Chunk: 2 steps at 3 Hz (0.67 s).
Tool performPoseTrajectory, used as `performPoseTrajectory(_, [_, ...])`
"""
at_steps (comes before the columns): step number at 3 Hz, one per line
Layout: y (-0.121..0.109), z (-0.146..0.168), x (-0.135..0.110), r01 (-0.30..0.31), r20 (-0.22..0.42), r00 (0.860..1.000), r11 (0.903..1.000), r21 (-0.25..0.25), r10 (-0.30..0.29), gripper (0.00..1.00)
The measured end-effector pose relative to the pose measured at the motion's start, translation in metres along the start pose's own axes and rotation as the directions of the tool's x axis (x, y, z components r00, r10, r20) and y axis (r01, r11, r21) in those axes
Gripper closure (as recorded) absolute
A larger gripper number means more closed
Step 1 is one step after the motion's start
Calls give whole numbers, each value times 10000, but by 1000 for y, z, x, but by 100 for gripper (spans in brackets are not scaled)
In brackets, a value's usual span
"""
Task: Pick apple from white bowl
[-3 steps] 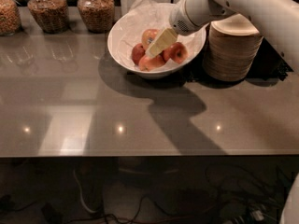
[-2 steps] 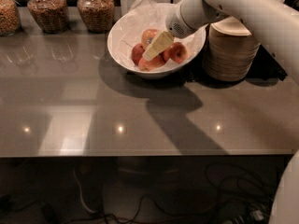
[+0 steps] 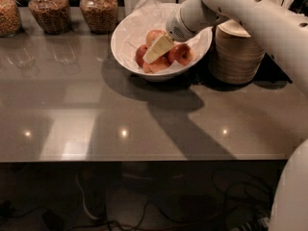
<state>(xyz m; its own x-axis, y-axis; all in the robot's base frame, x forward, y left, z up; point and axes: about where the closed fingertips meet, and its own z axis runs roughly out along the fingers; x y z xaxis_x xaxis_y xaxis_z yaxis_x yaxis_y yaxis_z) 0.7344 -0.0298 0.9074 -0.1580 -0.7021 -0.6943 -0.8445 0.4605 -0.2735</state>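
Note:
The white bowl [image 3: 126,61], wide and lined with crumpled white paper, stands at the back middle of the grey table [image 3: 96,114]. Several red apples lie in it, among them one on the right [image 3: 183,54], one at the back [image 3: 152,34] and one on the left [image 3: 139,55]. My gripper [image 3: 157,50], cream-coloured at the tip, reaches down from the upper right into the bowl. It rests among the apples, between the back one and the right one. It hides part of the pile.
A tall stack of tan plates [image 3: 236,57] stands right next to the bowl on its right. Three glass jars of grain [image 3: 47,11] [image 3: 98,8] [image 3: 7,14] line the back left. My white arm [image 3: 269,28] crosses over the plates.
The gripper has shifted a little to the left and lower among the apples. The bowl and apples have not visibly moved.

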Motion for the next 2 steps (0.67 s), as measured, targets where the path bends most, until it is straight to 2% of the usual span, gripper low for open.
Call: performPoseTrajectory(2, [4, -4, 4, -62, 47, 10000, 10000, -42, 62, 63])
